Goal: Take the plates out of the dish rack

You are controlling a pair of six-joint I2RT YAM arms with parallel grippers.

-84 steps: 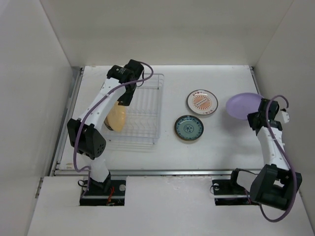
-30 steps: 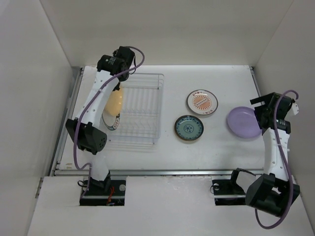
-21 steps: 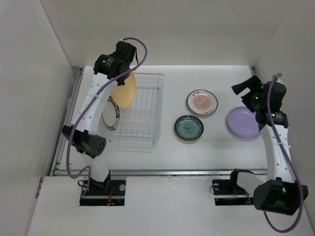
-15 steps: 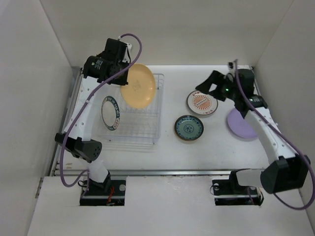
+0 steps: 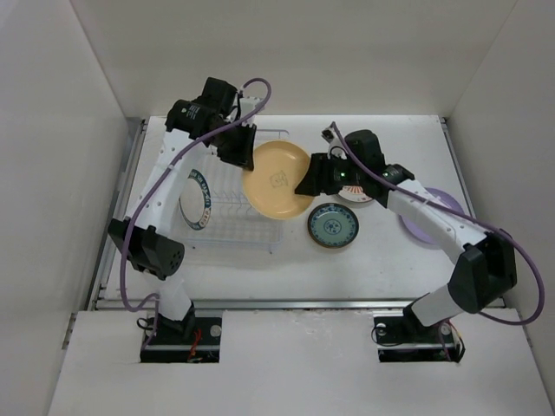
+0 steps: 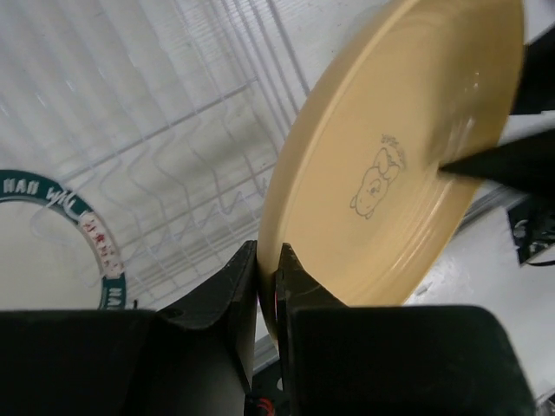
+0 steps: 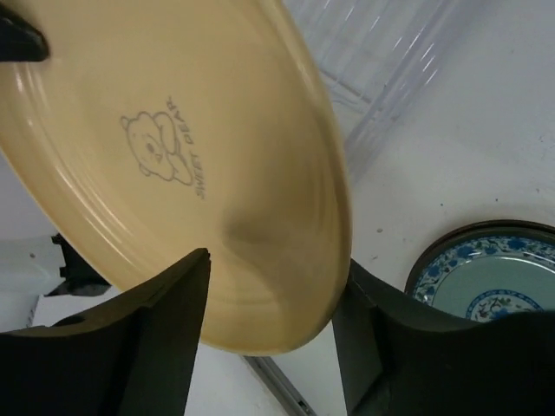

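Between pale walls (image 5: 52,173) (seemingly matte), white table (image 5: 381,260), dish rack (image 5: 238,227)

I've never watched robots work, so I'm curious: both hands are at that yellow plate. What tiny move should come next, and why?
Probably the right hand should close on the yellow plate. The left hand pinches the plate's opposite edge and holds it in the air. The right hand's fingers stand apart on either side of the rim and don't seem to be clamped yet.

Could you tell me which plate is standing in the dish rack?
The green-rimmed white plate, upright on edge in the dish rack; the yellow plate is held aloft, the rest lie flat.
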